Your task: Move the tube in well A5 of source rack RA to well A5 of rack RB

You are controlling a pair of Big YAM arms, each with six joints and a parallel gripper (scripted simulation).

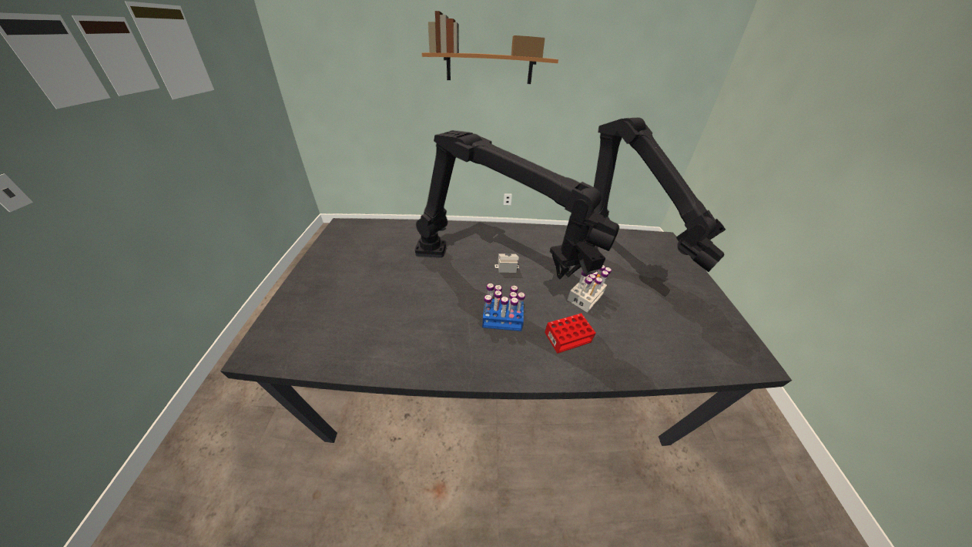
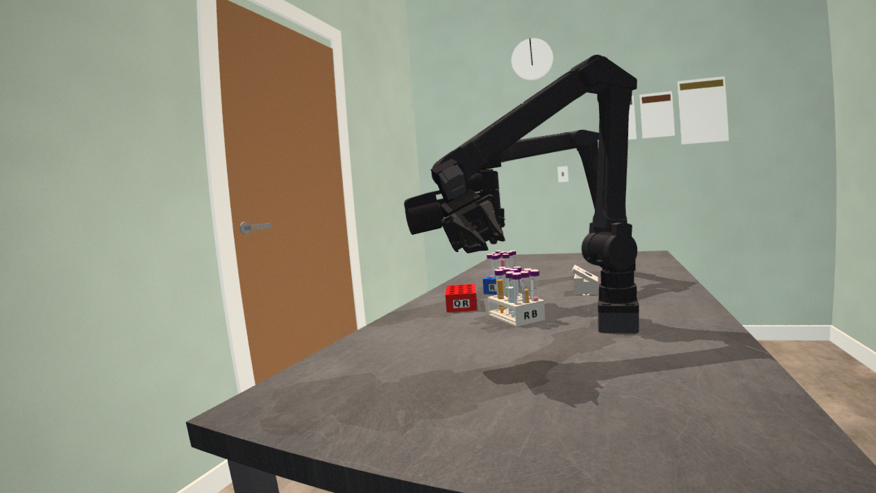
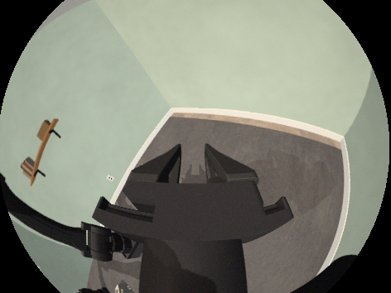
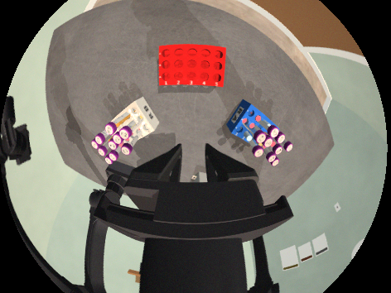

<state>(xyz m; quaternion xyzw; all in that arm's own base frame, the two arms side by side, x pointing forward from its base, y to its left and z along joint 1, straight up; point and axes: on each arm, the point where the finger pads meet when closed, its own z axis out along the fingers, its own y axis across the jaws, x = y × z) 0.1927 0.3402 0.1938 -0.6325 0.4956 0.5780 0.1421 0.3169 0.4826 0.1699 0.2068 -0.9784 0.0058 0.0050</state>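
The blue rack RA (image 1: pixel 499 313) stands on the table and holds several purple-capped tubes (image 1: pixel 504 295). The white rack RB (image 1: pixel 587 293) stands to its right in the top view, with several tubes at its far end. My right gripper (image 1: pixel 574 268) hovers high in front of the white rack, its fingers a narrow gap apart and empty. In the right wrist view the gripper (image 4: pixel 192 152) sits between the white rack (image 4: pixel 132 119) and the blue rack (image 4: pixel 247 122). My left gripper (image 1: pixel 706 255) hangs off to the side near the table edge. Its fingers are slightly apart and empty.
An empty red rack QR (image 1: pixel 570 332) lies in front of the two racks. The small white DONE box (image 1: pixel 507 262) sits behind the blue rack. In the exterior view the left arm's wrist (image 2: pixel 453 211) hides the right gripper.
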